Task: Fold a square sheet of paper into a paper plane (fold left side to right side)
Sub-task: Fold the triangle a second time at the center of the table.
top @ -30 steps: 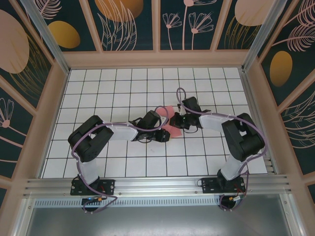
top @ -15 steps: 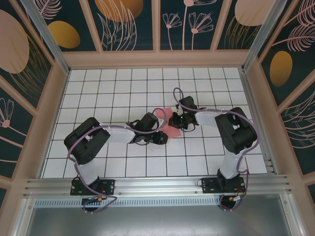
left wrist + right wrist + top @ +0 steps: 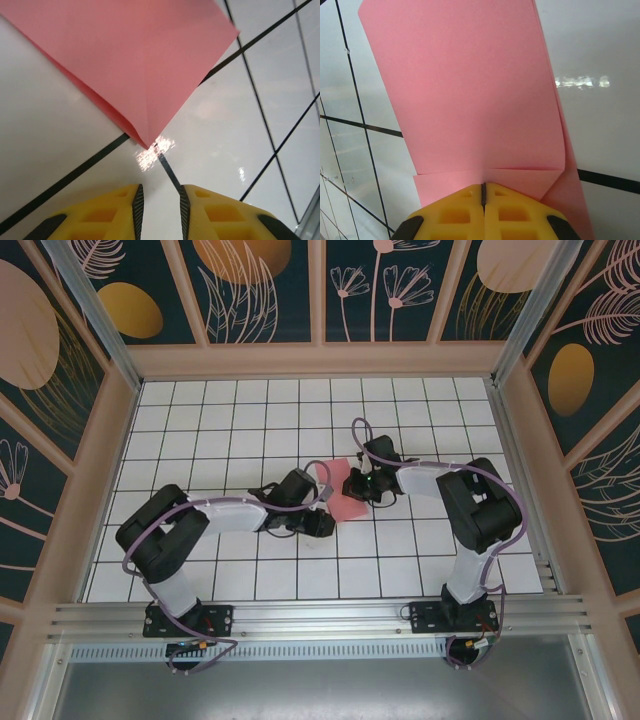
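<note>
Glossy white tiles (image 3: 280,90) w/ creased pink paper (image 3: 470,90); right pincer (image 3: 483,192) nips it, left pincer (image 3: 160,194) narrowly agape.

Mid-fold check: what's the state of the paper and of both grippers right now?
pink paper: folded into layers with visible creases, lying on the table, not yet a slim dart.
left gripper: jaws slightly apart, nothing between them, the paper's pointed corner just ahead.
right gripper: shut, tips at the paper's folded edge; cannot tell whether it pinches or presses.
</note>
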### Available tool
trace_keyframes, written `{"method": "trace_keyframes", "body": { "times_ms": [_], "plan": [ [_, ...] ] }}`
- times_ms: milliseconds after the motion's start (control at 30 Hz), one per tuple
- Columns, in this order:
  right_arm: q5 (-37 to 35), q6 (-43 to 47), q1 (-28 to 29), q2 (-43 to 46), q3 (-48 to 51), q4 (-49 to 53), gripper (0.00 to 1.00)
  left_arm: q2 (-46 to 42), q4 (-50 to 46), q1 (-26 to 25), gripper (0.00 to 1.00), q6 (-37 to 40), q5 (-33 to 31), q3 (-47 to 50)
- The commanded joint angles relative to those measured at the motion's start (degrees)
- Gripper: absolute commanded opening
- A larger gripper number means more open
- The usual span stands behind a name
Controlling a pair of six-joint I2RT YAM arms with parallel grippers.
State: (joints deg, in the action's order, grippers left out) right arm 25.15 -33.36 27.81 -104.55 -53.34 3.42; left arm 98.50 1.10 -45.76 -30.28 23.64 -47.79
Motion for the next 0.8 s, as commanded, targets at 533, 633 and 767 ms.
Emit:
{"method": "trace_keyframes", "body": {
  "times_ms": [533,633,767],
  "plan": [
    [-0.7,0.7,-0.1,0.9,-0.7,1.7,0.06,10.6,-0.8,0.8,0.29,2.1,1.8,-8.5],
    [-1.6,1.3,-0.2,3.5,-0.7,3.0,0.06,10.6,-0.6,0.8,0.29,1.9,1.1,-6.6],
    [-1.0,1.3,0.0,6.7,0.2,4.3,0.04,10.5,-0.2,0.8,0.28,1.8,1.0,-5.4]
  ]
}}
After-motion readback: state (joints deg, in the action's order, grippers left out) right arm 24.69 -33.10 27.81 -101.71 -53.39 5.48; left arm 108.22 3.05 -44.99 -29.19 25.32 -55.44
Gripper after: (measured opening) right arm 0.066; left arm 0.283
